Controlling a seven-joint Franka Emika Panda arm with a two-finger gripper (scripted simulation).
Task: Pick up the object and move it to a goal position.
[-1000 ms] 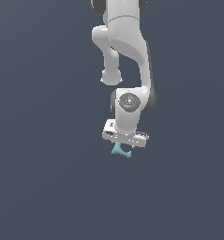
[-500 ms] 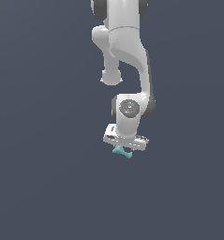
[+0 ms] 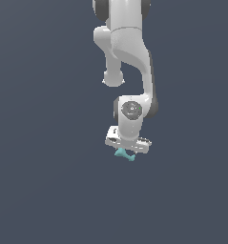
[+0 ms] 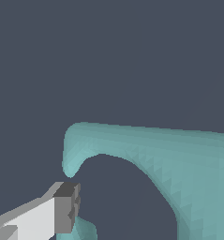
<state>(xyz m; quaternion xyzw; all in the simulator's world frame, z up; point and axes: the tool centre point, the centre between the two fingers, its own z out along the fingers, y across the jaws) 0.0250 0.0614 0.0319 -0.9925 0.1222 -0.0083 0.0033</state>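
A small teal object (image 3: 124, 154) with pointed corners sits just under the robot's white gripper (image 3: 126, 148), a little below the middle of the exterior view. Only its lower part shows there, poking out beneath the hand toward five o'clock; the rest is hidden behind the gripper body. It is far smaller than the hand above it.

In the wrist view the same teal object (image 4: 179, 159) fills much of the picture from the centre toward four o'clock. It has a faceted surface, a rounded tip near nine o'clock of the centre, and a deep curved notch cut into its underside. One grey-tipped fingertip (image 4: 66, 208) enters from seven o'clock and ends inside that notch, just beside a second small teal lobe at six o'clock. Whether the finger presses on the teal surface cannot be told, and the other finger is out of view, so the spread of the hand cannot be told either.

The white arm (image 3: 127, 52) comes down from twelve o'clock in the exterior view, bending at a round joint above the hand. All around is a plain dark grey-blue background (image 3: 39, 143).
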